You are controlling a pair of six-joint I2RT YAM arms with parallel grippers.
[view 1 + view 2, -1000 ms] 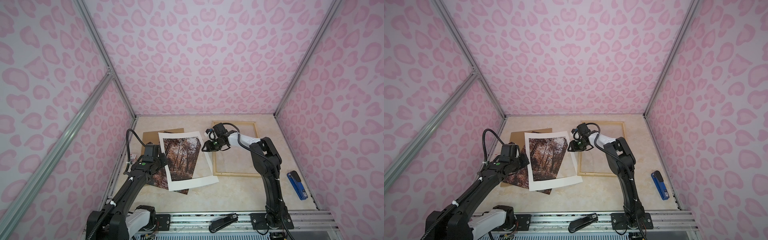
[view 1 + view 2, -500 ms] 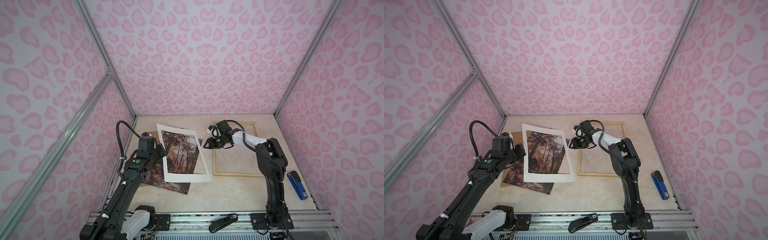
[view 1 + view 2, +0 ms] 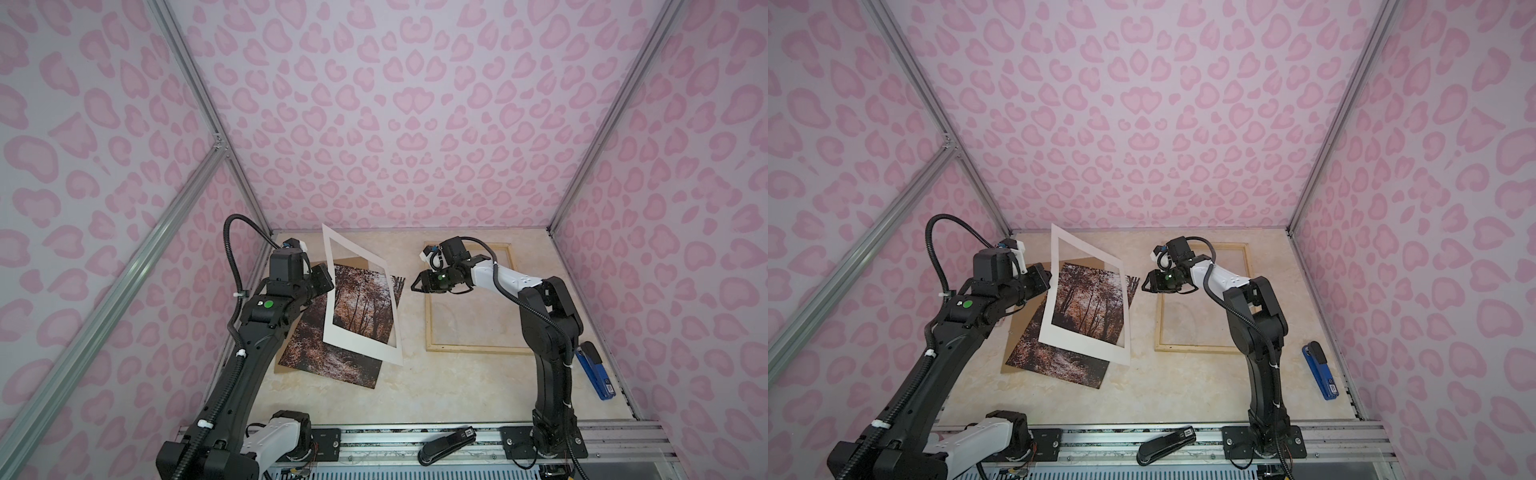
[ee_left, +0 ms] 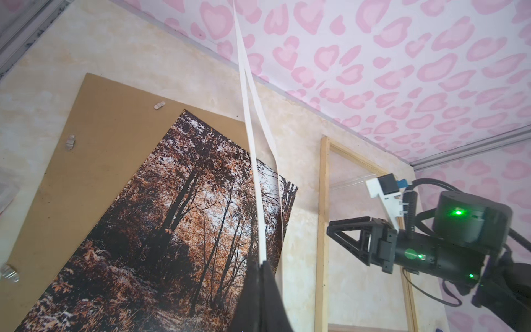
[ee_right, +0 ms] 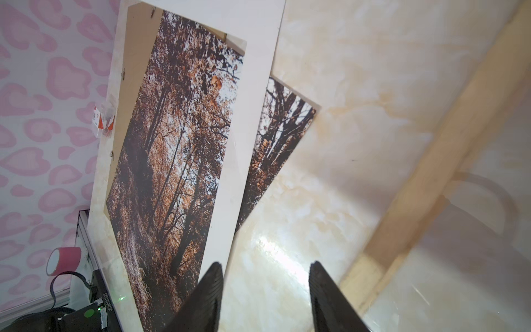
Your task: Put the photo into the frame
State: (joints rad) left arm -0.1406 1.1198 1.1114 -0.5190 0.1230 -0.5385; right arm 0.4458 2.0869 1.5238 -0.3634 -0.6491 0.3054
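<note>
— Left arm?
— Raised; my left gripper point(image 3: 329, 283) clamps the white mat point(image 3: 362, 354), tilted aloft.
— Right?
— Stretched toward it, right gripper point(image 3: 415, 286) parted, empty. The photo point(image 3: 332, 365) lies on the backing board point(image 4: 100, 149), beside the frame point(image 3: 473, 348).

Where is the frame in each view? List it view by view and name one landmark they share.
In a top view: the frame lies flat, right of the photo.
In a top view: likewise flat, right of the photo.
Left wrist: its long strip stands between the photo and the right gripper.
Right wrist: one blurred strip, apart from the photo's corner.
Shared landmark: the photo.
</note>
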